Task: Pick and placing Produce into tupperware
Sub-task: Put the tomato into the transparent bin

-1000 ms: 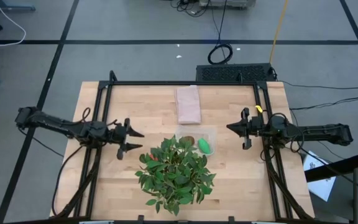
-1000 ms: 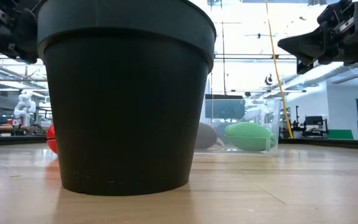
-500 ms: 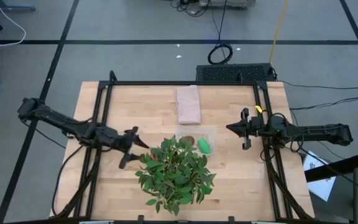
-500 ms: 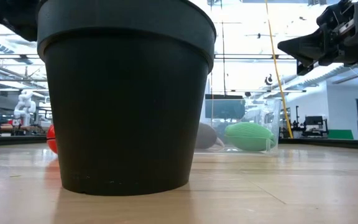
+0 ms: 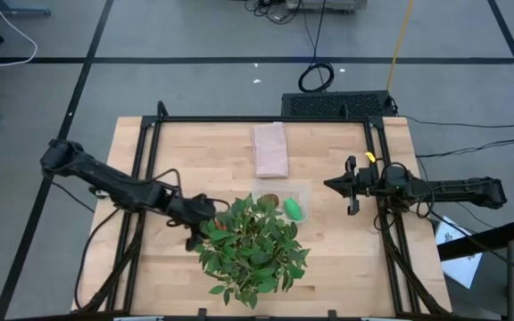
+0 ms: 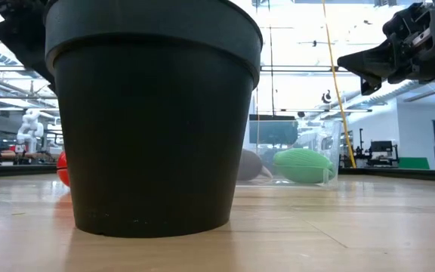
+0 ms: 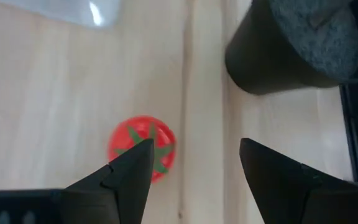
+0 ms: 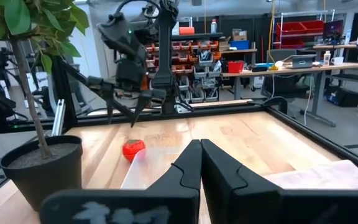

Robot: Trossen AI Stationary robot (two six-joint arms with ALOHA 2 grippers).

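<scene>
Moved since the earlier frames: left gripper (image 5: 196,223), now swung in against the plant's (image 5: 252,245) left edge, jaws spread wide and empty above the red toy tomato (image 7: 142,148). Tomato is seen on the wooden table (image 5: 328,267), just beside the black pot (image 6: 153,113), unchanged. Green oval (image 5: 294,209) and brown kiwi ball (image 5: 270,201) are seen inside the clear tupperware (image 6: 293,155), unchanged. Right gripper (image 5: 331,185) is kept right of the tub, fingers pressed together, empty. Beige folded cloth (image 5: 270,148) is unmoved.
</scene>
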